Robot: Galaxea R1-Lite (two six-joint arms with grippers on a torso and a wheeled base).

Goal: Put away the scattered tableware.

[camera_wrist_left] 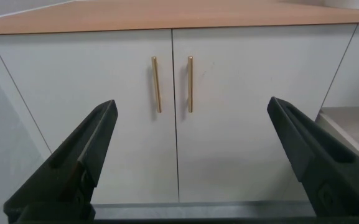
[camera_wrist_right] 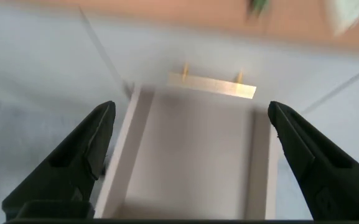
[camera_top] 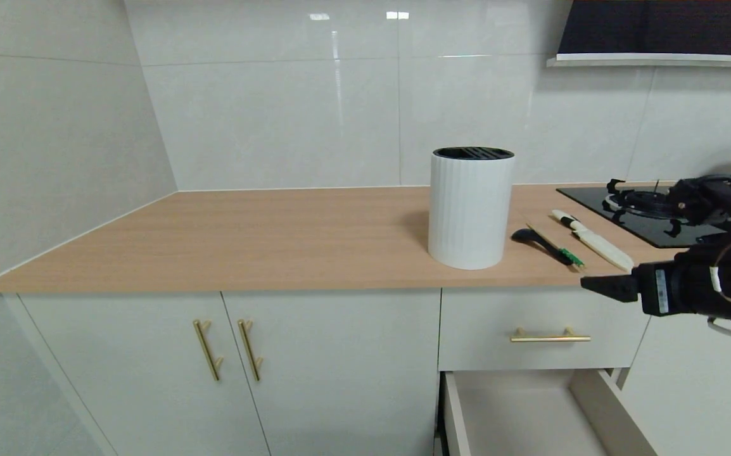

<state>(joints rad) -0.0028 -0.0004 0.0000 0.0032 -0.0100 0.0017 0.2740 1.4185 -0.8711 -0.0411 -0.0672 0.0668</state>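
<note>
On the wooden counter (camera_top: 277, 240) a white ribbed utensil holder (camera_top: 469, 209) with a black slotted top stands upright. Just to its right lie a black spoon, wooden chopsticks with green ends and a white knife (camera_top: 593, 240). My right gripper (camera_top: 593, 285) hangs in front of the counter edge, below these utensils, open and holding nothing. In the right wrist view this gripper (camera_wrist_right: 190, 118) is over an open drawer (camera_wrist_right: 191, 162). My left gripper (camera_wrist_left: 191, 109) is open and faces the lower cabinet doors (camera_wrist_left: 104, 93).
A black gas stove (camera_top: 644, 212) sits at the counter's right end under a range hood (camera_top: 657, 31). A closed drawer with a gold handle (camera_top: 549, 337) is above the open drawer (camera_top: 517, 411). Two gold door handles (camera_wrist_left: 173, 84) stand side by side.
</note>
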